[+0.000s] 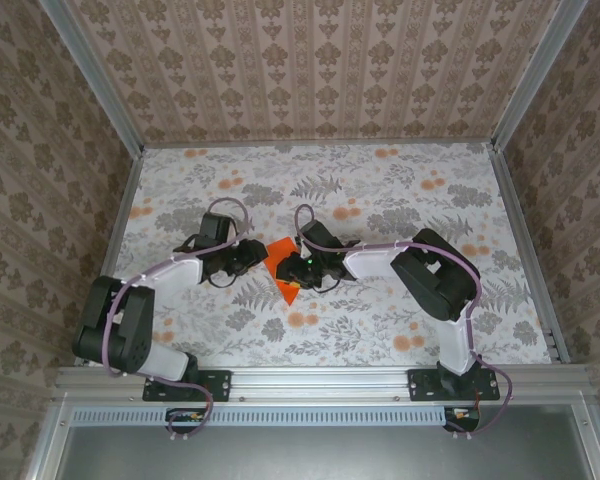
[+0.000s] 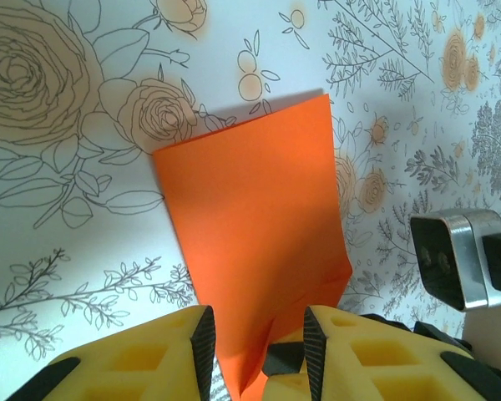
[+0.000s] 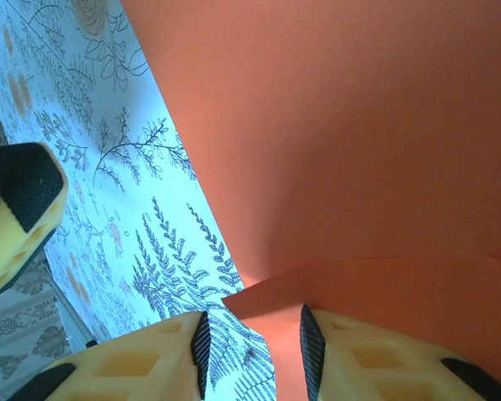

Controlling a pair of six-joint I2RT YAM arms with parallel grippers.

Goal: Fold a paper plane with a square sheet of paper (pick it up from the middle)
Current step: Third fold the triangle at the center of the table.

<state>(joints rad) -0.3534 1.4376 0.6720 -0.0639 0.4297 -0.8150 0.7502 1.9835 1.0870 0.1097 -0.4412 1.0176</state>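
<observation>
The sheet (image 1: 279, 262) — thin, matte orange paper, creased to a tapering panel — sat at the middle of the table (image 1: 400, 200) between both grippers, evidently so each could work one end of the fold. The left gripper (image 2: 256, 334) had its padded yellow fingers (image 2: 142, 359) partly apart, the sheet's left edge close by but not pinched. The right gripper (image 3: 252, 334) was likewise parted, a curled flap resting over one finger.

Quick headcount: one orange sheet of paper (image 1: 283, 270), at roughly 12 o'clock from the arm bases. Two robot arms, the left arm (image 1: 120, 320) and the right arm (image 1: 435, 275). Two grippers, left gripper (image 1: 257, 256) and right gripper (image 1: 292, 268), two yellow fingers (image 2: 125, 368) apiece. One flowery table (image 1: 380, 200). Three wallpapered walls (image 1: 310, 60).
</observation>
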